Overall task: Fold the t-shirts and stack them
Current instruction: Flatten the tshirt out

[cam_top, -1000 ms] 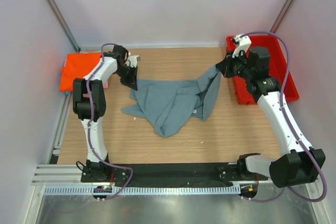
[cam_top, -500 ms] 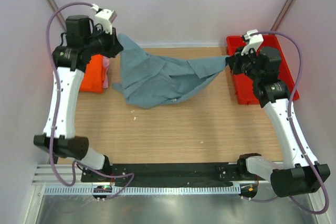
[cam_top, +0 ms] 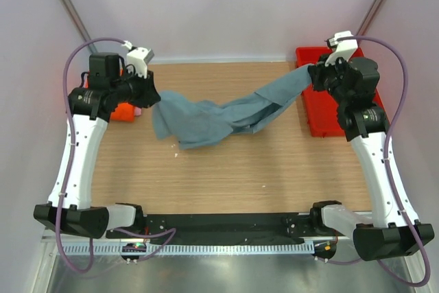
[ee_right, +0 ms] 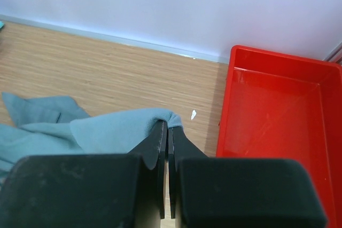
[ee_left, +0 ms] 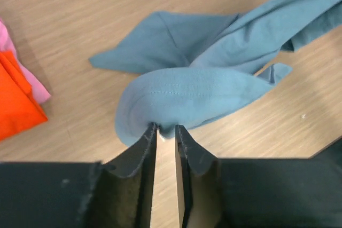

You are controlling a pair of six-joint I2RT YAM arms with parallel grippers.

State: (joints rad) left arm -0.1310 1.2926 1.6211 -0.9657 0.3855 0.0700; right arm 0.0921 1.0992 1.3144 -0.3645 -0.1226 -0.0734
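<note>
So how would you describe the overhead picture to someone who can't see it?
A grey-blue t-shirt sags between the left gripper and right gripper of two robot arms over a wooden table. A red bin sits far right, an orange shirt far left.

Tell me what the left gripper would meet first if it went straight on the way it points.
The left gripper would meet the grey-blue cloth t-shirt bunched right at its fingertips; beyond that, probably the wooden table.

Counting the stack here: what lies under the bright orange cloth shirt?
A pink cloth shirt pokes out from beneath the bright orange cloth shirt. How far it runs underneath, and whether anything else lies below, is covered.
</note>
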